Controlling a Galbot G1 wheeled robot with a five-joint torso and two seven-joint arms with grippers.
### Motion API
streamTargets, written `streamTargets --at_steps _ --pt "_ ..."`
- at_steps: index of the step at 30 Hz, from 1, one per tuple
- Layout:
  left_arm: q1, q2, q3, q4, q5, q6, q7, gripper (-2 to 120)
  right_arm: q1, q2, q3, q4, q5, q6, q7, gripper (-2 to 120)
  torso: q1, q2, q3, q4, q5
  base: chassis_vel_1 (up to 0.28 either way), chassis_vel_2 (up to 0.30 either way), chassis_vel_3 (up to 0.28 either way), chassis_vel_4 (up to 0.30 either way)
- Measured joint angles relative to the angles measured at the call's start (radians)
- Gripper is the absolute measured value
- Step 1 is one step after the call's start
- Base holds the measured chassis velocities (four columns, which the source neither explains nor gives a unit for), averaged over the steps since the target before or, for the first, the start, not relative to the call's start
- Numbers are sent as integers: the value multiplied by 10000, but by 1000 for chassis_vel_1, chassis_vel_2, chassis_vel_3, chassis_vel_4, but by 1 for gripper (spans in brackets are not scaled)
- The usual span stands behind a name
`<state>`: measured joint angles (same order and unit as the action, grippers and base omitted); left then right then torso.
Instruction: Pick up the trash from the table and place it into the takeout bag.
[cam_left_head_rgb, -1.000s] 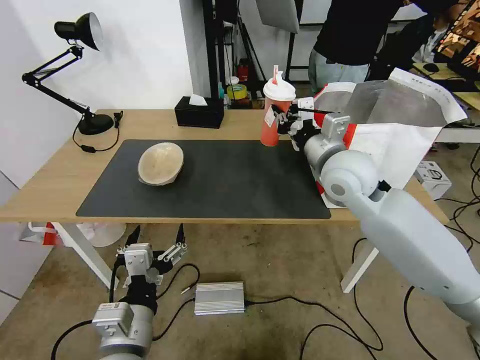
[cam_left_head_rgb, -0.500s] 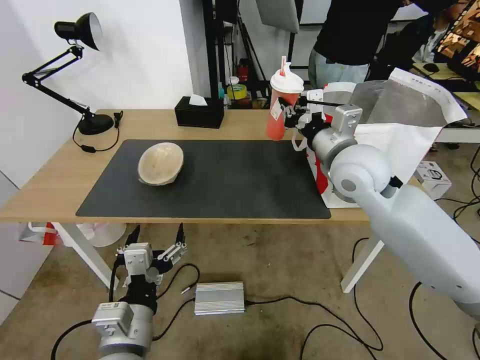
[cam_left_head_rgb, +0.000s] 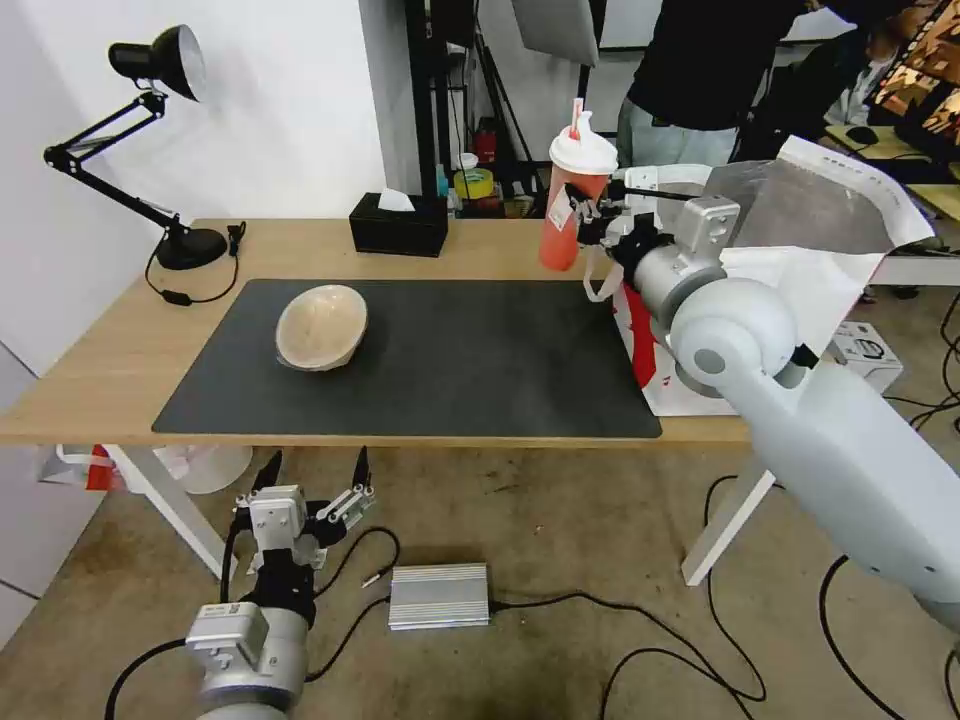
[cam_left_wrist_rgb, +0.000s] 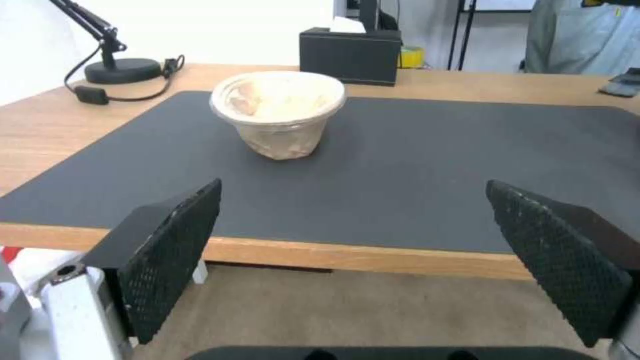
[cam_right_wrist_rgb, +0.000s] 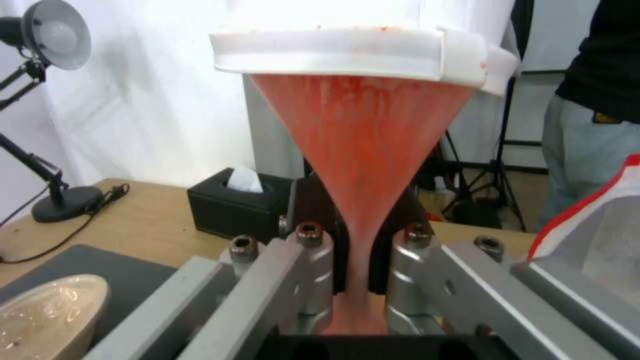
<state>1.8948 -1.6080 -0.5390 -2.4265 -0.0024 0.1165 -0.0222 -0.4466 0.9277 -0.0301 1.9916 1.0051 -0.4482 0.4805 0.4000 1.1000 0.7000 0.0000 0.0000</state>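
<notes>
The robot's right claw (cam_left_head_rgb: 585, 215) gripped the plastic cup of red drink low on its body, its two pads pinching the soft wall hard enough to crease it, and held the cup clear of the counter (cam_left_head_rgb: 100, 350) above the far right corner, just beside the open takeout bag (cam_left_head_rgb: 800, 240). The bag's foil-lined flap stood up on the far side of the arm. The beige pulp bowl (cam_left_head_rgb: 322, 326) lay tilted on the dark mat (cam_left_head_rgb: 480, 370) toward the counter's left end. The left claw (cam_left_head_rgb: 312, 480) hung spread wide and empty below the near edge. The risks appeared plain: a crushed cup could pop its white lid (cam_left_head_rgb: 584, 153) and spill, or slip from so narrow a pinch; the wrist could also snag the bag's white strap (cam_left_head_rgb: 600, 285).
</notes>
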Motion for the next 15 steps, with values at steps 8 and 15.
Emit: streamTargets --at_steps 8,15 --pt "-2 0 5 13 -1 3 0 98 135 -41 220 -45 157 -54 7 4 0 0 0 0 0 0 0 0 0" --pt "18 0 17 14 4 3 0 98 273 -180 421 -58 326 -100 30 4 0 0 0 0 0 0 0 0 0"
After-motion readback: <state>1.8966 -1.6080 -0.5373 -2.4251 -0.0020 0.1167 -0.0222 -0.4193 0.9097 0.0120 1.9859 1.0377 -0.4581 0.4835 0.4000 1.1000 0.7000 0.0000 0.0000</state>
